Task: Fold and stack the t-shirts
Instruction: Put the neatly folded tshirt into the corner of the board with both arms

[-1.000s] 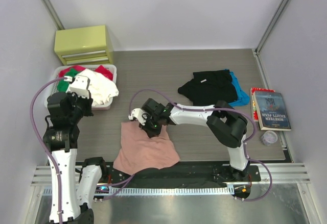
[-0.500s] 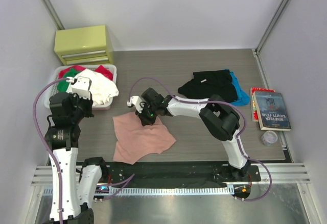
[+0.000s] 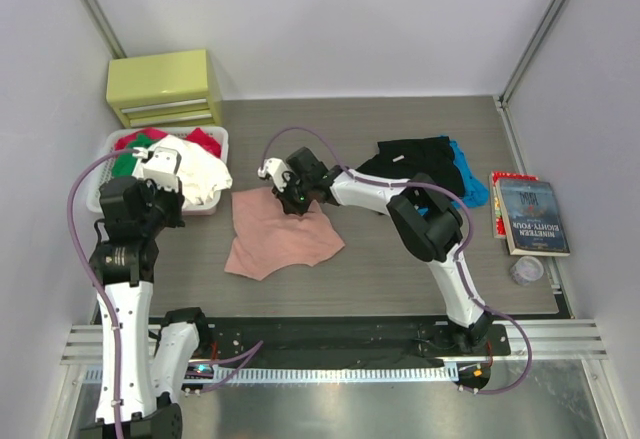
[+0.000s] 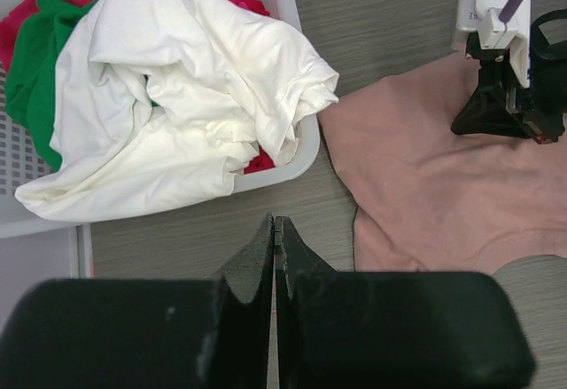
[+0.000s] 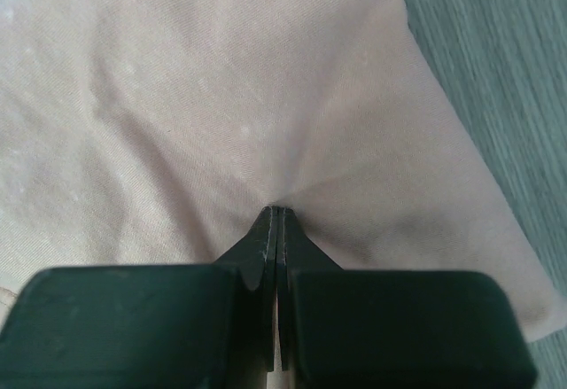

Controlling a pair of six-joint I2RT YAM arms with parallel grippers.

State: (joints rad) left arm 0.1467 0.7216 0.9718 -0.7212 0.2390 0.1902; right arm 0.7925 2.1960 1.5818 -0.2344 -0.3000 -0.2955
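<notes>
the right gripper (image 5: 275, 213) is pinched shut on the salmon-pink t-shirt (image 3: 282, 234), its two fingers pressed together with the cloth puckering in creases out from their tips. the grip sits near the shirt's far edge. the shirt lies bunched and partly doubled over on the wooden table (image 3: 400, 269), left of centre, just beside the white basket (image 4: 22, 154) but apart from it. its long axis runs roughly left to right, with one corner trailing toward the near left. no collar or print shows, so which way the neck points cannot be told.

the left gripper (image 4: 274, 225) hangs over bare table at the basket's near side, its fingers closed together on nothing. a rumpled white garment (image 4: 177, 97) tops the red and green clothes in the basket.

the black t-shirt (image 3: 415, 171) lies crumpled toward the far right of the table, well apart from the pink one, its longer side also running left to right, overlapping a blue cloth (image 3: 472, 187). a book (image 3: 531, 217) rests at the right edge and a yellow drawer unit (image 3: 165, 84) stands in the far left corner.
</notes>
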